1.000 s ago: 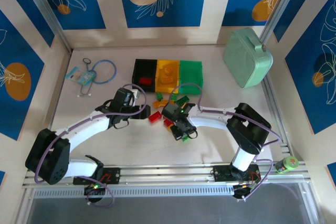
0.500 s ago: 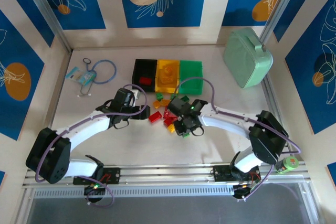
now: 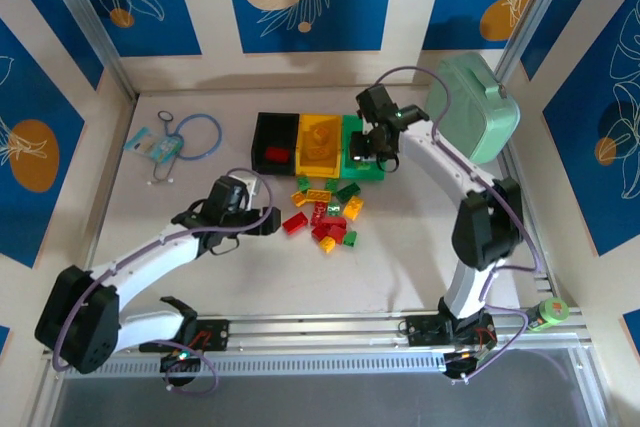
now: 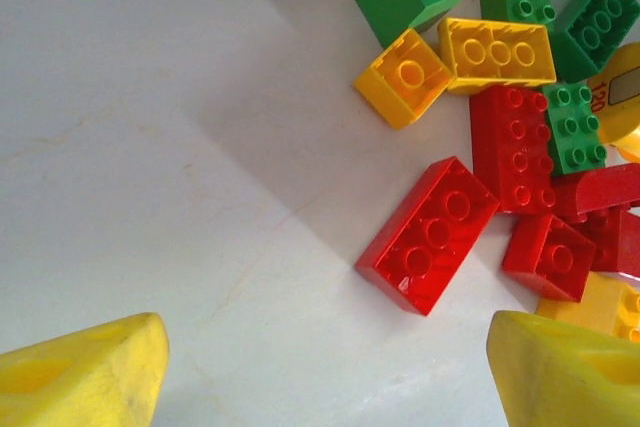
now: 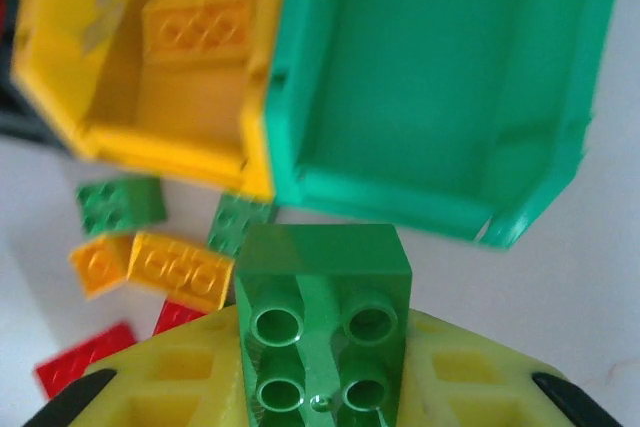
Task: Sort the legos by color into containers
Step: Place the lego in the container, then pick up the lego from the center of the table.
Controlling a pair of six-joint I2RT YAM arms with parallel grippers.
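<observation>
A loose pile of red, yellow and green legos [image 3: 325, 212] lies in front of the containers: a black bin [image 3: 262, 132] with a red brick in it, a yellow bin [image 3: 320, 139] with yellow pieces, and a green bin [image 3: 372, 134]. My right gripper [image 3: 368, 152] hangs over the green bin's front edge, shut on a green brick [image 5: 322, 322]; the green bin [image 5: 430, 77] lies just beyond it. My left gripper [image 4: 325, 377] stands open over bare table just left of the pile. A red brick [image 4: 430, 235] lies ahead of its yellow fingers [image 4: 85, 377].
A mint-green rounded case [image 3: 472, 109] stands at the back right. A blue loop of cord [image 3: 200, 135] and a small packet [image 3: 160, 147] lie at the back left. A green-capped bottle [image 3: 547, 313] sits on the frame rail at the near right.
My right gripper shut on a green brick at the pile, lifted it and swung back to the green bin. The left arm shifted slightly; its jaws narrowed a little.
</observation>
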